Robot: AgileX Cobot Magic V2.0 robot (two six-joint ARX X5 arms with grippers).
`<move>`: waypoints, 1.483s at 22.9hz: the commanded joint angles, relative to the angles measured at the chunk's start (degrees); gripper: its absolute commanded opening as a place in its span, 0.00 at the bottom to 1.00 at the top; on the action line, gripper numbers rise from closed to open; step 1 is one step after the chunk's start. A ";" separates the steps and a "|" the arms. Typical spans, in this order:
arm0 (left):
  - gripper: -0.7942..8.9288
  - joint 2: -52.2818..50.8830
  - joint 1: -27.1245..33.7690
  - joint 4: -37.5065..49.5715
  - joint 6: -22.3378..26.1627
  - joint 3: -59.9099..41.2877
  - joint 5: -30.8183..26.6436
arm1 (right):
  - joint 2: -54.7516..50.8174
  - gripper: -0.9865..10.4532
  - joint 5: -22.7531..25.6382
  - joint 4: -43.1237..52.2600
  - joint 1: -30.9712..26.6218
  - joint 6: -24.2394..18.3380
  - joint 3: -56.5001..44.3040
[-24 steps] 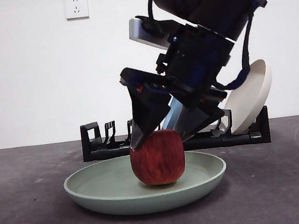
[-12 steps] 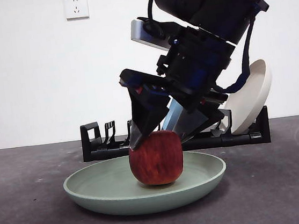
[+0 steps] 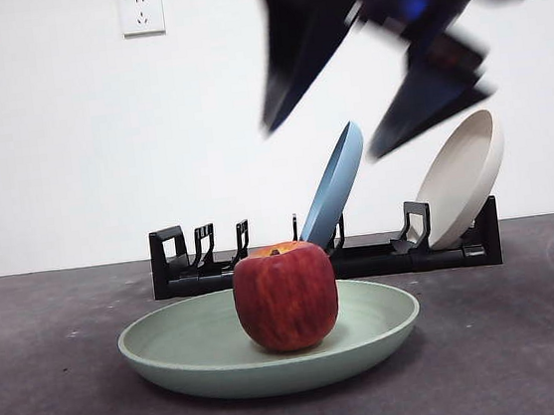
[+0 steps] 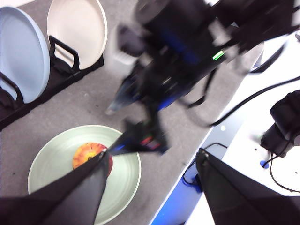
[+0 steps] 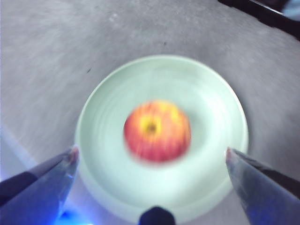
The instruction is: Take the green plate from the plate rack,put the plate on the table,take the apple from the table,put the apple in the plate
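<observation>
- The apple [image 3: 286, 297] is seen standing upright in the middle of the green plate [image 3: 179, 357], which lies flat on the table [image 3: 534, 358] in front of the plate rack [image 3: 178, 264].
- The right gripper [image 5: 151, 161] is held high above the apple, its jaws spread wide with nothing between them; in the front view it shows only as a blurred dark shape [image 3: 376, 106] near the top.
- The left gripper [image 4: 152, 173] is kept well above and off to one side, its jaws also parted and empty.
- A blue plate [image 3: 335, 186] and a beige plate [image 3: 464, 181] are left leaning in the rack.
- The step in hand is judged to be the withdrawal after release. It is best done by a straight lift with the jaws kept wide, so that neither the apple nor the plate rim is clipped, and by a path kept clear of the leaning plates behind.
- Compared with half a second ago, the gripper that then straddled the top of the apple has been raised well clear, and the blue plate it hid is now exposed.
- The apple has shifted slightly sideways but remains on the plate; the plate itself has not moved.
- The task is judged essentially complete.
</observation>
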 commanded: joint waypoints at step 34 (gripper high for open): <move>0.08 0.00 -0.15 -14.88 -0.20 -0.22 3.48 | -30.10 0.09 -8.76 -41.77 0.13 -0.07 0.35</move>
